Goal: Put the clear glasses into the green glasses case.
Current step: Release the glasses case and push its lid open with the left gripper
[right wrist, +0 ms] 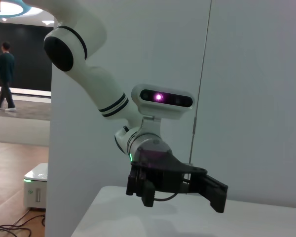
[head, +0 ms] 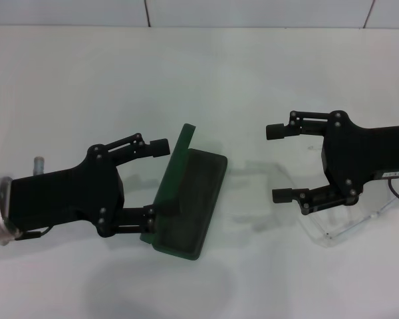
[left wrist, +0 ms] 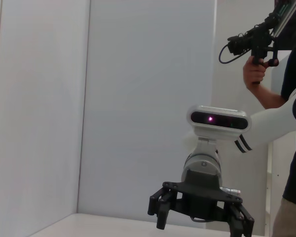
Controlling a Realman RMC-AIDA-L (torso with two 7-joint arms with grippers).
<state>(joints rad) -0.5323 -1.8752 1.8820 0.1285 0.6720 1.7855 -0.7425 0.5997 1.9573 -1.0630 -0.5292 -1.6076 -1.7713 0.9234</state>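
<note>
The green glasses case (head: 194, 206) lies open on the white table in the head view, its lid (head: 177, 166) standing upright on the left side. My left gripper (head: 155, 181) is open well above the table, just left of that lid, one fingertip (head: 161, 146) near the lid's far end and the other by its near end. The clear glasses (head: 332, 231) lie on the table to the right, partly under my right gripper (head: 277, 163). That gripper hangs open above them, holding nothing. In the right wrist view the left gripper (right wrist: 177, 190) shows from afar.
The white table (head: 86, 80) stretches back to a pale wall. In the left wrist view, a person holding a camera (left wrist: 254, 39) stands at the side, behind the robot's right wrist camera (left wrist: 218, 119) and right gripper (left wrist: 200, 217).
</note>
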